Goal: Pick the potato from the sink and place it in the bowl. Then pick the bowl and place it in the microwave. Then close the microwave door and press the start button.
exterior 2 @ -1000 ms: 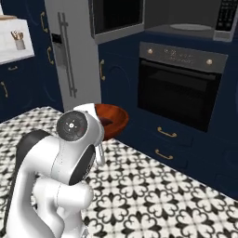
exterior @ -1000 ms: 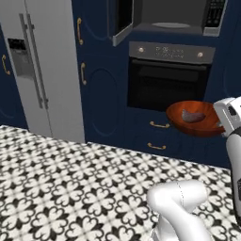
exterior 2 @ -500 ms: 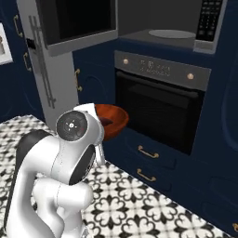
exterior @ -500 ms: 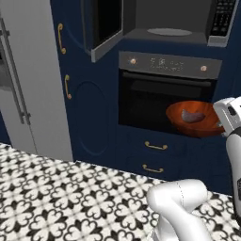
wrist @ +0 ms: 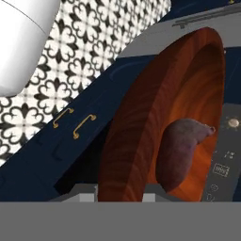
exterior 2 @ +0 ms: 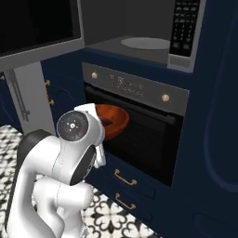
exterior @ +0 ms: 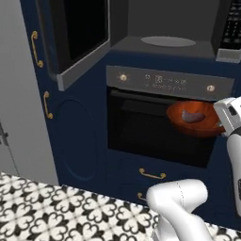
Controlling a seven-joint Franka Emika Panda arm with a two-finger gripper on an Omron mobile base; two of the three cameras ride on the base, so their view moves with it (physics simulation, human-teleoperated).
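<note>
Before navy cabinets and a dark built-in oven [exterior: 160, 136], the gripper [wrist: 120, 190] clamps the glossy reddish-brown wooden bowl [exterior: 195, 118] at its six-o'clock rim, rigid but slippery, the small brownish potato [exterior: 193, 116] likely to roll.

Potato [exterior: 192, 116] in the bowl [exterior: 195, 125], bowl in front of the oven [exterior: 160, 127], microwave [exterior: 164, 33] above the oven, its door [exterior: 77, 37] swung out to the left, drawers [exterior: 150, 175] below the oven.
</note>
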